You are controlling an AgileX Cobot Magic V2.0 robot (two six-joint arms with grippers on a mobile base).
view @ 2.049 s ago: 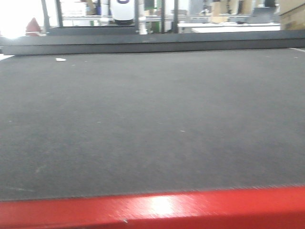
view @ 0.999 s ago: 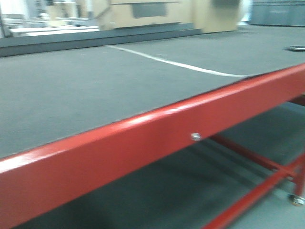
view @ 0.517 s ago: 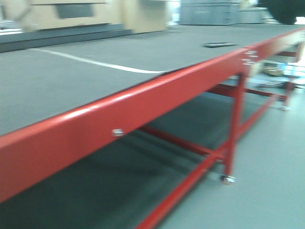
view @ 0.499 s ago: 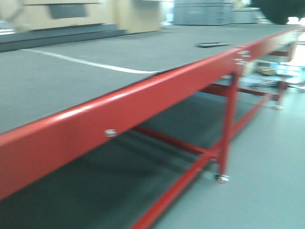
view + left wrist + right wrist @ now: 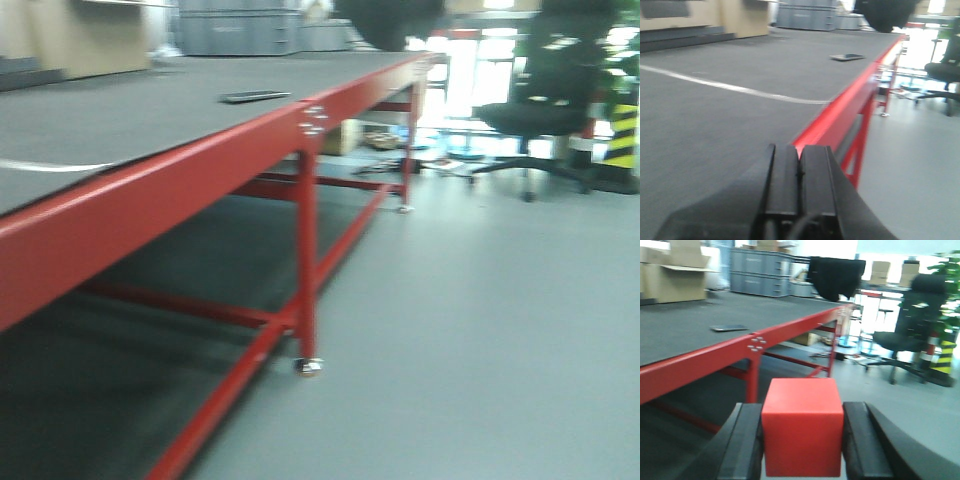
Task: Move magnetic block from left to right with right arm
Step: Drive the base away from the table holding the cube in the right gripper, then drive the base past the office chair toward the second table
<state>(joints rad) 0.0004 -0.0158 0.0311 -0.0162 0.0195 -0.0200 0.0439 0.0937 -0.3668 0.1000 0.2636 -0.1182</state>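
The magnetic block (image 5: 802,432), a plain red cube, fills the gap between the two black fingers of my right gripper (image 5: 802,442), which is shut on it. It hangs out past the table's edge, above the grey floor. My left gripper (image 5: 799,167) is shut with its pads pressed together and nothing between them, over the grey mat near the red edge rail (image 5: 840,122). Neither gripper shows in the front view.
A long red-framed table (image 5: 250,140) with a grey mat runs off to the left. A flat dark slab (image 5: 255,97) lies on it near the edge. A black office chair (image 5: 545,110) and a yellow-black striped post (image 5: 622,135) stand on the floor at right.
The front view has swung to the right: from the mat straight on, along the red rail, to the table legs, the floor and the chair.
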